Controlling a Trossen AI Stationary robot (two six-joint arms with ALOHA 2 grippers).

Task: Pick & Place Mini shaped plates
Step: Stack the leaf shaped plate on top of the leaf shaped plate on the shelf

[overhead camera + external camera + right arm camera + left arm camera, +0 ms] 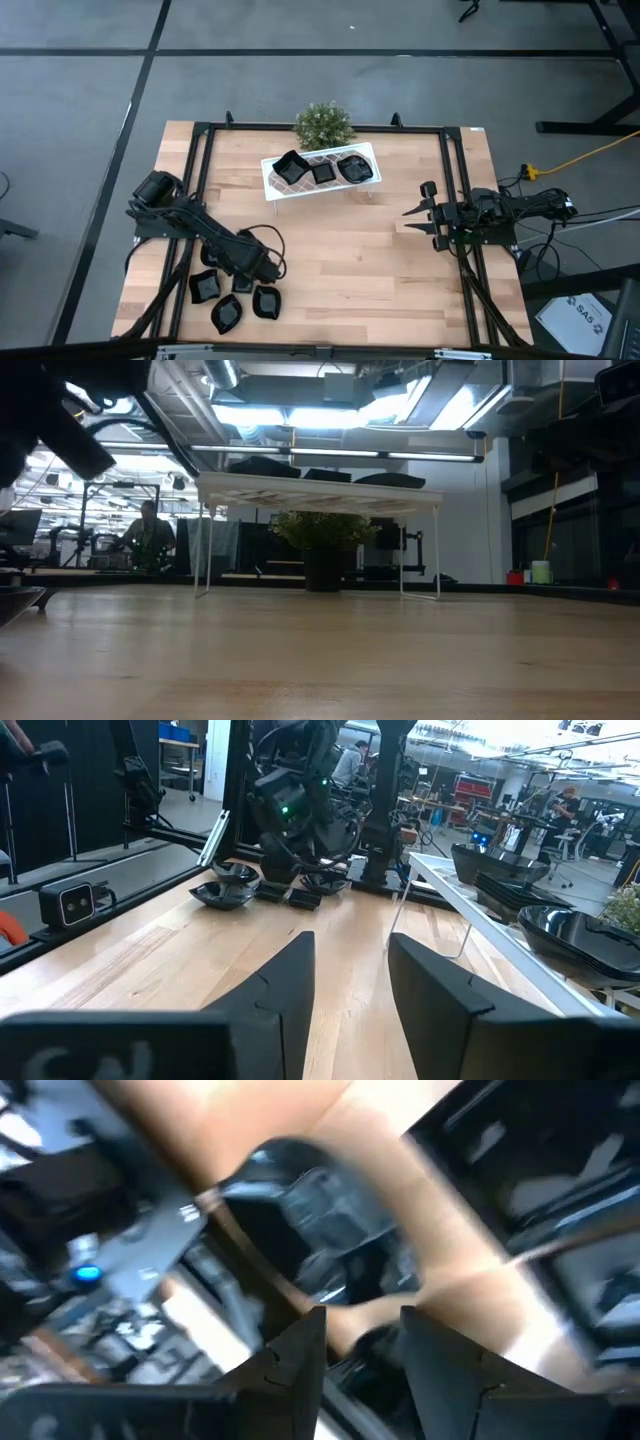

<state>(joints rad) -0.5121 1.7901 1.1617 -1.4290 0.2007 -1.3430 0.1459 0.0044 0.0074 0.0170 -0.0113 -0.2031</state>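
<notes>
Hovering our left gripper (262,268), fingers apart and empty, over the loose mini shaped plates (235,298), we should straddle one rim squarely.

plates on rack (322,171): 3 | plates on table (228,313): about 5 | plant (323,124): 1

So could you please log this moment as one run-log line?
left gripper: open over loose plates | right gripper: open, empty, waiting | rack: three plates
</notes>
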